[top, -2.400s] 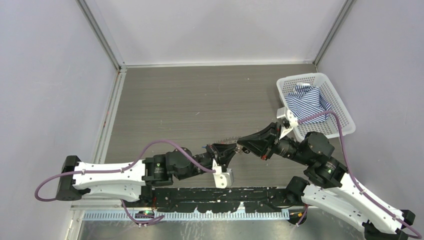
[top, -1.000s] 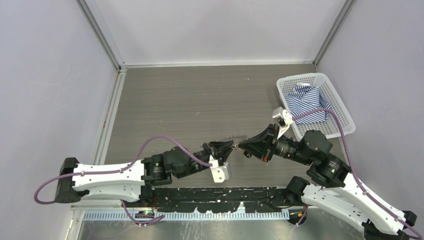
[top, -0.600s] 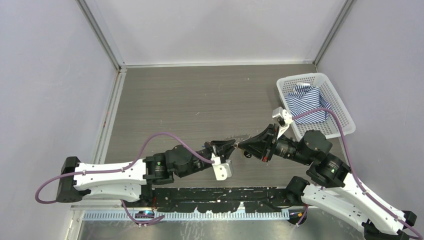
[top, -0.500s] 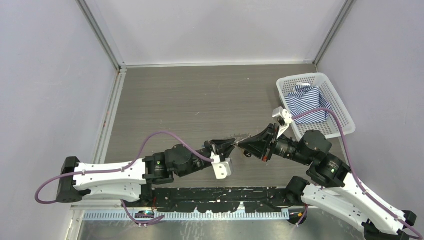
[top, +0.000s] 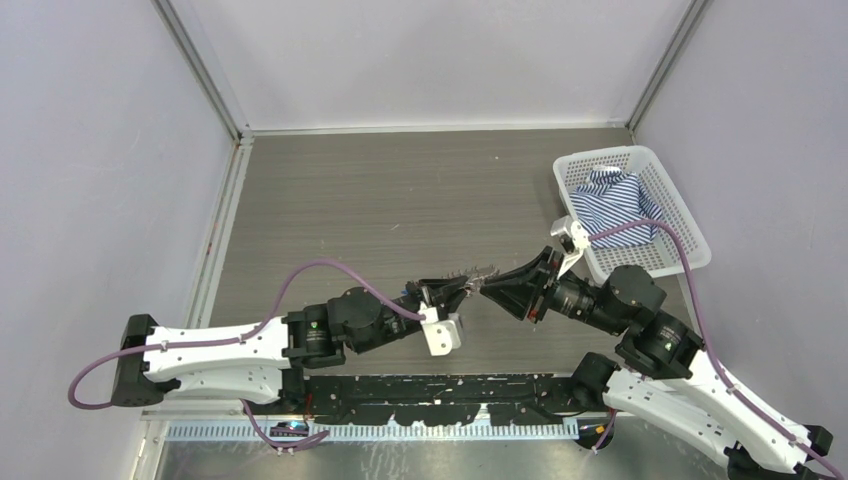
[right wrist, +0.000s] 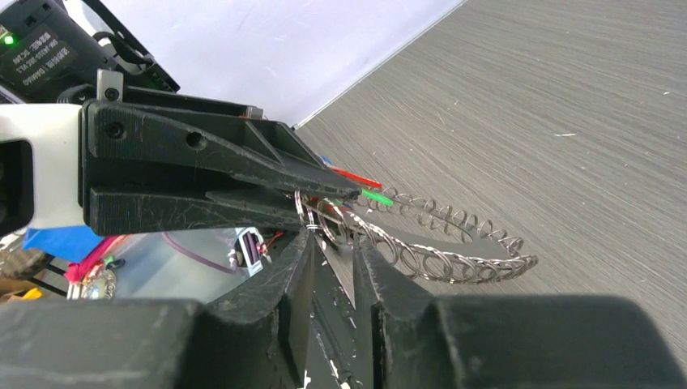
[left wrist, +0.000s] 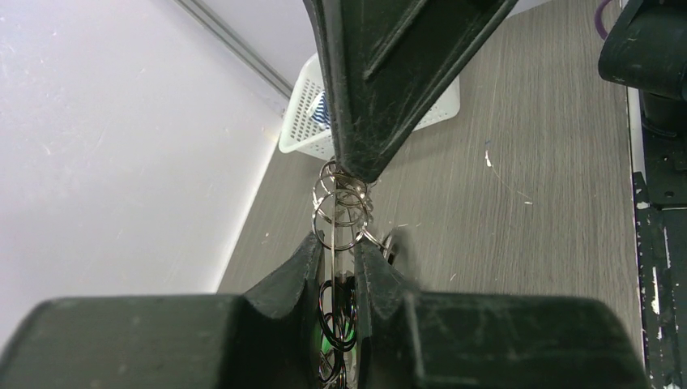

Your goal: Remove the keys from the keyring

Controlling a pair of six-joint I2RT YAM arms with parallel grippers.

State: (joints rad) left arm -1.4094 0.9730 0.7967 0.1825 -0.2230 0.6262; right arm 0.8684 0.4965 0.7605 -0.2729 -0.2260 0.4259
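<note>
Bridging left gripper [top: 458,291] and right gripper [top: 487,287] in top view, the keyring [top: 478,271] sits above the table [top: 400,190]. Left wrist: left jaws pinch ring w/ keys [left wrist: 328,344] bunched between; slack pinch could drop the lot. Right wrist: right jaws a slit apart at ring's end, grip unclear; a skewed pull could snag or twist it.

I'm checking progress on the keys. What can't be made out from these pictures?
The keys: count unclear; tiny in the top view, and in the right wrist view the left gripper covers all but red and green tips.
The keyring: in the left wrist view only a few loops show past the right gripper.
The right gripper: whether its jaws pinch the keyring; contact hidden.
</note>
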